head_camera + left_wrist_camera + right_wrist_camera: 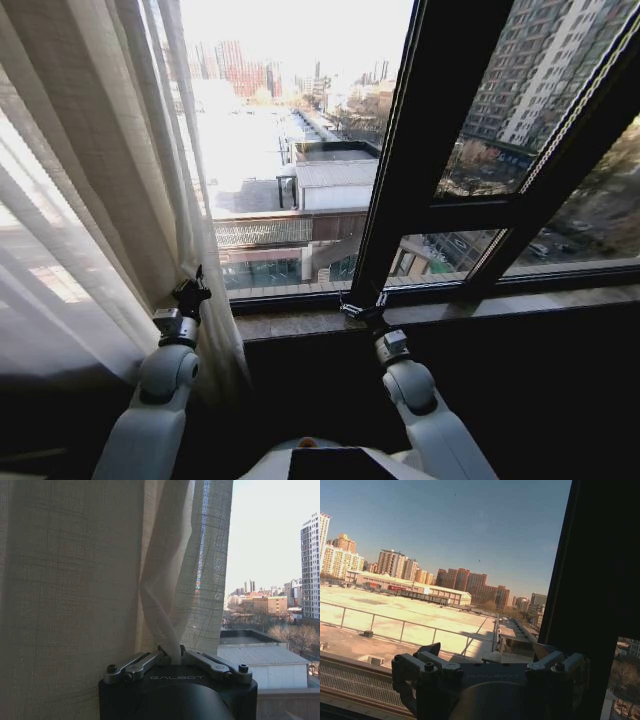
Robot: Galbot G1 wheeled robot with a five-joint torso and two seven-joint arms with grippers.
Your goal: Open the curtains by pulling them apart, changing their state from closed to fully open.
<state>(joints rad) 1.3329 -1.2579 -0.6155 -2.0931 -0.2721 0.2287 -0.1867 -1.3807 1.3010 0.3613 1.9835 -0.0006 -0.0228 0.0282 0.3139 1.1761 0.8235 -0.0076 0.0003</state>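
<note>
A sheer white curtain point(90, 200) hangs bunched at the left of the window, its pleats falling past the sill. My left gripper point(190, 292) is at the curtain's inner edge just above the sill. In the left wrist view this gripper point(171, 655) is shut on a twisted fold of the curtain point(165, 605). My right gripper point(358, 308) hovers over the sill in front of the black window post, apart from any fabric. In the right wrist view it point(490, 652) is open with nothing between its fingers.
Bare glass with a city view fills the middle of the window. A black vertical frame post point(420, 130) and slanted frame bars point(560, 150) stand to the right. The dark stone sill point(520, 305) runs across below the glass.
</note>
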